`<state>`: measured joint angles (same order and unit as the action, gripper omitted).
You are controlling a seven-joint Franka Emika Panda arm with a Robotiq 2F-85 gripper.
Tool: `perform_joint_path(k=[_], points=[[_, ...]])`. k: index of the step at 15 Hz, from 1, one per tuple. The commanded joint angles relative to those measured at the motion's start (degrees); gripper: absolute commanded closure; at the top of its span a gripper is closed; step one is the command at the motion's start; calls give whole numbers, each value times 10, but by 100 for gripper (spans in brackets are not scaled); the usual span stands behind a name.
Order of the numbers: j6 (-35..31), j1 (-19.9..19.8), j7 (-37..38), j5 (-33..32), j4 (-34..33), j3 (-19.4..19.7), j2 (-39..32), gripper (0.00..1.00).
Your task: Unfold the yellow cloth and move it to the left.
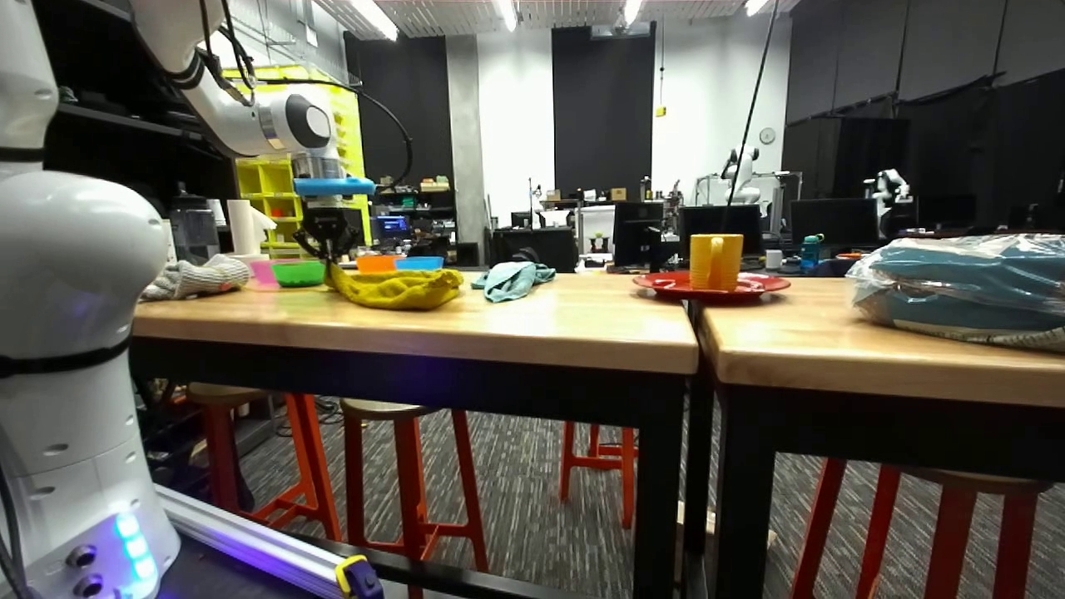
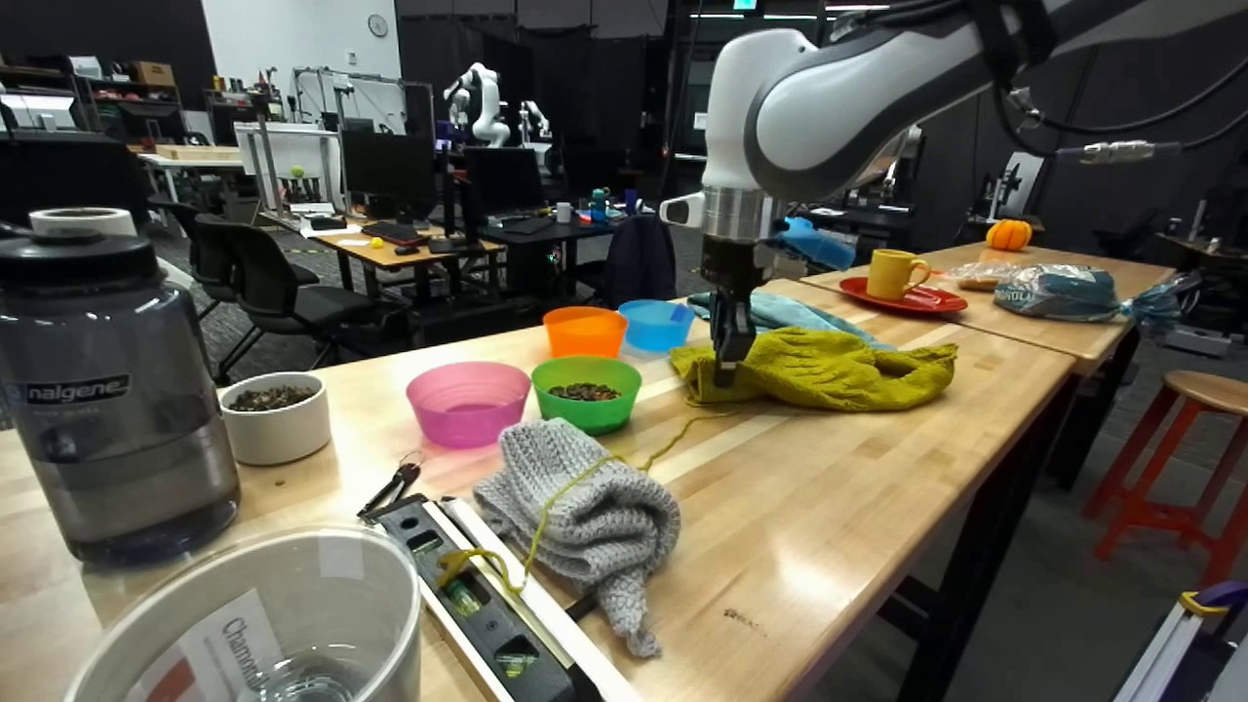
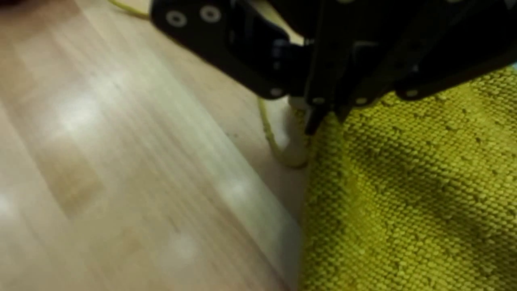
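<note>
Mustard-yellow knitted cloth [image 1: 399, 289]: bunched on pale wooden desk [image 1: 582, 309], three o'clock from green plastic bowl [image 1: 298, 274] in an exterior view.
Black two-fingered end effector [image 3: 327, 122]: pinching its edge.
Unfolding: barely begun, we judge.
Next: lift, then draw toward nine.

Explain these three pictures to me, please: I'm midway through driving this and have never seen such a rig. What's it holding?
You're looking at a white robot arm with a black two-fingered gripper. Two pictures come from cameras standing outside the robot, in different places; the close-up is taken from its wrist. Things on the wooden table include a pink bowl, a green bowl, an orange bowl, a blue bowl, a grey knitted cloth and a teal cloth; a yellow mug stands on a red plate. The gripper is shut on an edge of the yellow cloth; most of it lies rumpled on the table.
</note>
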<state>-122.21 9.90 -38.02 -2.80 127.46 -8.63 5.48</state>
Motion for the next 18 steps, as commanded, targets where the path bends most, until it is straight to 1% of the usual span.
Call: perform_joint_path(k=[1, 5, 8, 9, 10, 12, 15, 17, 18], points=[[33, 26, -60, 57, 17, -9, 37, 99], [58, 52, -133, 99, 32, -18, 46, 99], [77, 63, -175, 109, 40, -24, 46, 99], [83, 63, -180, 108, 41, -26, 45, 70], [86, 64, -184, 104, 42, -26, 46, 68], [91, 61, -189, 101, 41, -25, 52, 59], [103, 56, -224, 128, 36, -12, 67, 38], [113, 50, -217, 121, 35, -4, 81, 25], [121, 44, -196, 96, 34, -4, 88, 17]])
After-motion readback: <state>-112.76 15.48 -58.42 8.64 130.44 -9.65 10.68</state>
